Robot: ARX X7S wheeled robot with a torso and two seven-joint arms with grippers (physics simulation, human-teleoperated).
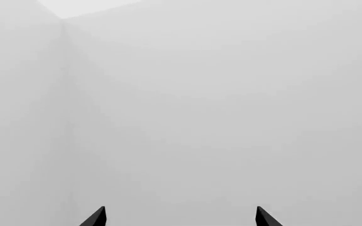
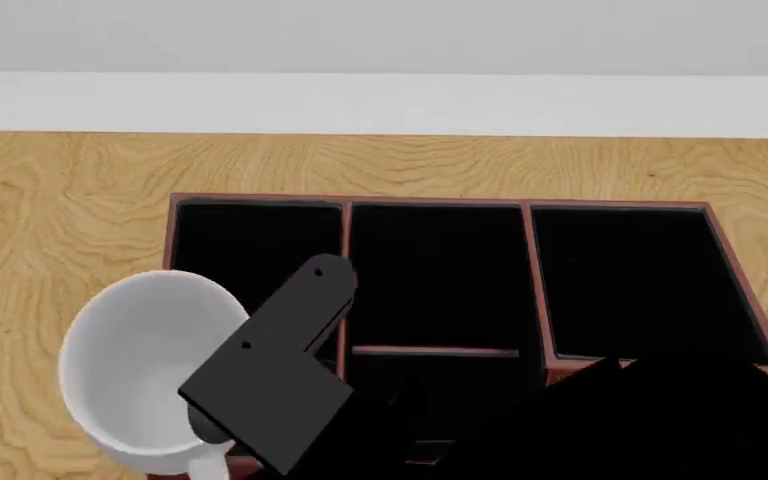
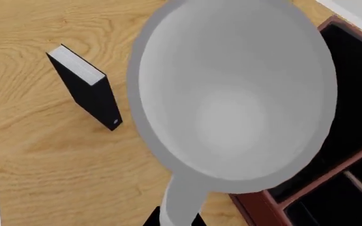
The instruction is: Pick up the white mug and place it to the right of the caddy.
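Our right hand (image 3: 179, 220) grips the mug (image 2: 144, 365) by its handle — lifted above the caddy's (image 2: 531, 280) left end, so we can carry it over to the right. Left hand (image 1: 181, 217) faces blank wall — spread, holding nothing.

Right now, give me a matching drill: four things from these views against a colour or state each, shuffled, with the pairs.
Things:
1. white mug
2. caddy
3. book
4. left gripper

Colour or state:
A. open, holding nothing
B. handle pinched by the right gripper
C. reddish-brown outside, black-lined compartments
D. black cover, white pages

Pairs: 1-B, 2-C, 3-D, 4-A
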